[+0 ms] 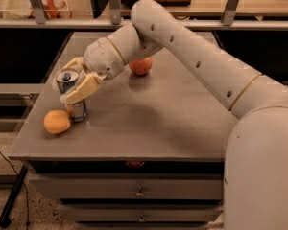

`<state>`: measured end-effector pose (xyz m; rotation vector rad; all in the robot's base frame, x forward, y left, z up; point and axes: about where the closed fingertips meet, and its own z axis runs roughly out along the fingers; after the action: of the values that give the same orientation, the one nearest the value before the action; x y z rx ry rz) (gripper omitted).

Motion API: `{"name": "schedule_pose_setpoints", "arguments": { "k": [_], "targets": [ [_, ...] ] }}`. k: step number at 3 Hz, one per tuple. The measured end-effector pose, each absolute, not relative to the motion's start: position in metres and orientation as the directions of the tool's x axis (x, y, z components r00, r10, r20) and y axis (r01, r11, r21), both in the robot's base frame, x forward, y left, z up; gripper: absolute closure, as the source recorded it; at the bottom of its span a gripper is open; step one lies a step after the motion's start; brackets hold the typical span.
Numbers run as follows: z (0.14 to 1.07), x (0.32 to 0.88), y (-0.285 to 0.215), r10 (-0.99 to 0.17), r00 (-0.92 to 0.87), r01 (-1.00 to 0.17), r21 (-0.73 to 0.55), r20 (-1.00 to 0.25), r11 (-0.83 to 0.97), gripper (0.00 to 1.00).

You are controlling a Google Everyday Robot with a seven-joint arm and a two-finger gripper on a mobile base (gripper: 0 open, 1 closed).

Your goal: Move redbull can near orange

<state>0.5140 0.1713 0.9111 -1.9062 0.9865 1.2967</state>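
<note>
Just beside the orange (56, 121), the redbull can (78, 110) stands on the counter (158, 128), with the gripper (68, 83) opening around its upper part. Placement looks nearly done. Next, the gripper should finish releasing the can and lift clear without nudging the orange.

One high, near view looks down over the table (173, 123) from beside the arm (192, 56); claw (66, 84) left of centre

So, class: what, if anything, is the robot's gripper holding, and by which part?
The gripper is letting go of the slim blue-and-silver metal redbull can at its upper body, just under the silver top, with one finger on each side.
</note>
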Motion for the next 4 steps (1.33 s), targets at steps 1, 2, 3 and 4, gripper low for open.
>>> {"name": "schedule_pose_setpoints", "arguments": {
  "k": [1, 2, 3, 4],
  "targets": [
    [0.9077, 0.5153, 0.1732, -0.242, 0.241, -0.844, -0.080, -0.940, -0.530, 0.57],
    [0.9060, 0.5164, 0.1749, -0.247, 0.244, -0.841, -0.078, -0.938, -0.536, 0.31],
    [0.9057, 0.5170, 0.1764, -0.248, 0.247, -0.836, -0.076, -0.937, -0.544, 0.08],
    [0.9060, 0.5174, 0.1766, -0.251, 0.249, -0.831, -0.073, -0.936, -0.552, 0.00]
  ]
}}
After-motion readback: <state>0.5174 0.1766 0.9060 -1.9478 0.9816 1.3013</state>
